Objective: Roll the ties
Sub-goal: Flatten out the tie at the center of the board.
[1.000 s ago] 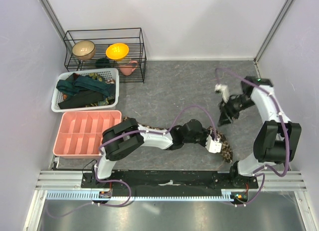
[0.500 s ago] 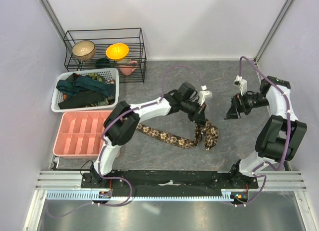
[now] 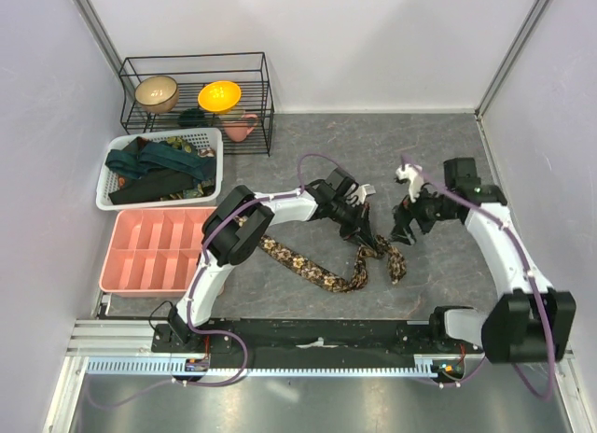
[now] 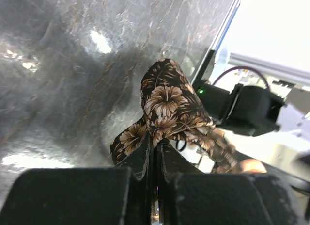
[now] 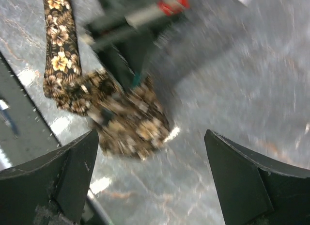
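Observation:
A brown floral tie [image 3: 308,265] lies in a loose curve on the grey table, and its wide end [image 3: 396,263] is folded near the middle. My left gripper [image 3: 364,233] is shut on a raised fold of this tie [image 4: 169,104], which bunches up just past the closed fingertips [image 4: 145,154]. My right gripper [image 3: 404,230] hovers just right of that fold, open wide. Nothing sits between its fingers [image 5: 72,171], and the tie [image 5: 131,118] shows blurred below and ahead of them. More dark teal and black ties [image 3: 159,167] lie in a heap in the white basket.
The white basket [image 3: 213,186] stands at the left, with a pink compartment tray [image 3: 163,246] in front of it. A black wire rack [image 3: 196,97] holding bowls stands at the back left. Walls close in both sides.
My left gripper has carried the tie's fold a little to the left. My right gripper has opened and swung left, close to the fold.

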